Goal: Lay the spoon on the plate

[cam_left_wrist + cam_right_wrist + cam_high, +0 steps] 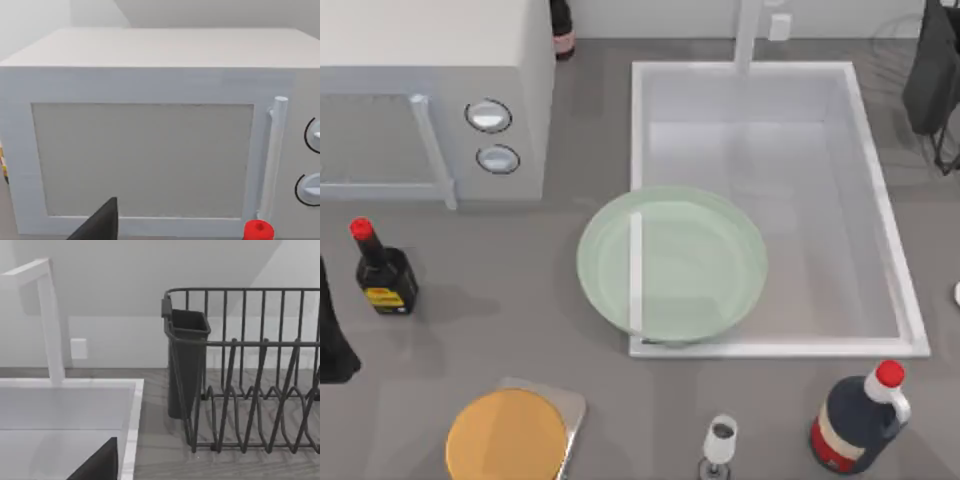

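Round translucent green plate [672,266], rimmed.

Both arms are dark, near-black, angular shapes.

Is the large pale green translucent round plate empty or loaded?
Empty. The large pale green translucent round plate straddles the white sink's front-left rim, with bare glass across its face.
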`<state>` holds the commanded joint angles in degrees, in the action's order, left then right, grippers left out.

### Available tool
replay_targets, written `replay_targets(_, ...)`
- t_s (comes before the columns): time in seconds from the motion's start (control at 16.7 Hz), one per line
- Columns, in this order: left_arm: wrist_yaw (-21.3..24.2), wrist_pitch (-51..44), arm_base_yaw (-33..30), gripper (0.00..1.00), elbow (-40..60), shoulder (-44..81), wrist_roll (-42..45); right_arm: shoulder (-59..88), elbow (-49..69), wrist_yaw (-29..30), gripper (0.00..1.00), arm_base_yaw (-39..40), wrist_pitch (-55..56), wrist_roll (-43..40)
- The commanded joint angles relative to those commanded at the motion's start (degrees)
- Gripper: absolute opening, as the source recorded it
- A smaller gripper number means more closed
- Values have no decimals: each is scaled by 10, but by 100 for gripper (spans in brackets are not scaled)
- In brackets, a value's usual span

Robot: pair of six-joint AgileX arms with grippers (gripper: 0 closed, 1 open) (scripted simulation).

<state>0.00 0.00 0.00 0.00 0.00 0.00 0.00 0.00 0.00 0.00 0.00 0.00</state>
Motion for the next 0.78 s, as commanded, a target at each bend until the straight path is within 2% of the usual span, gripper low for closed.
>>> replay_targets(0.18, 0, 0, 0, 100, 0, 0, 0, 7, 6, 0, 100, -1, -6, -5)
replay_targets(0.36, 0, 0, 0, 100, 0, 0, 0, 61, 52, 0, 100, -11, -50, -45)
replay_targets(0.78, 0, 0, 0, 100, 0, 0, 0, 371, 266, 1, 100, -59, -255, -230)
